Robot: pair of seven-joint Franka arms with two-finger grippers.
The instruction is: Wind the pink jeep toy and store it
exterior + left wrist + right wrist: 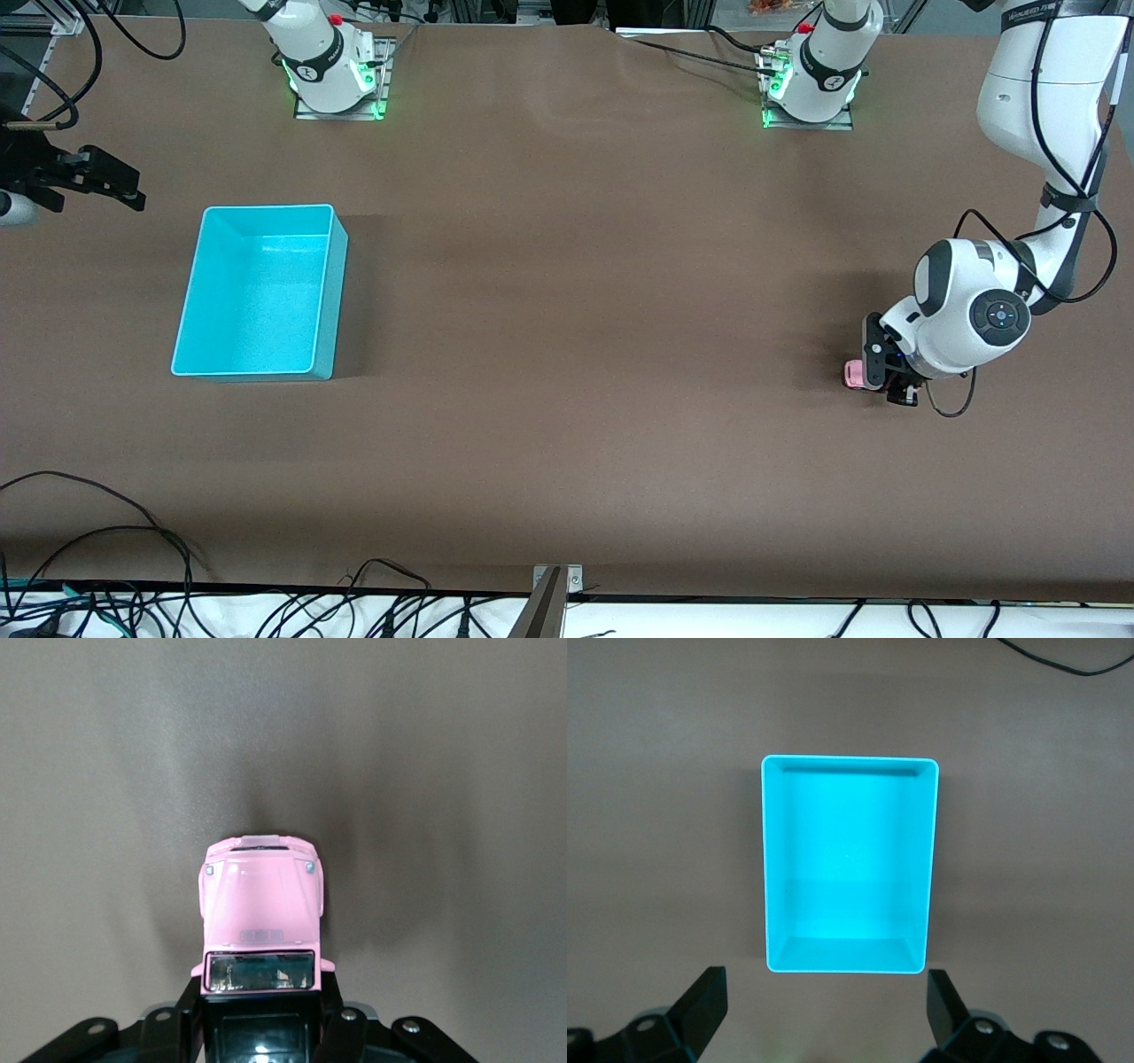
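Presently, item one: the pink jeep toy [260,912] is sitting on the brown surface [576,310] toward the left arm's end, well apart from the turquoise bin [330,301]. The left end effector [886,377] is clamping its black rear section from both sides, wheels apparently down, probably so the car can be dragged backward to wind it. Its long axis is running bonnet to roof; in the front view the pink nose is pointing toward the right arm's end of the surface, that is, toward the bin.

Item two: the bin is lying empty toward the right arm's end, awaiting the toy.

Item three: the right end effector [824,1005] is waiting with fingers spread wide, holding nothing, hanging above the surface just beside the bin.
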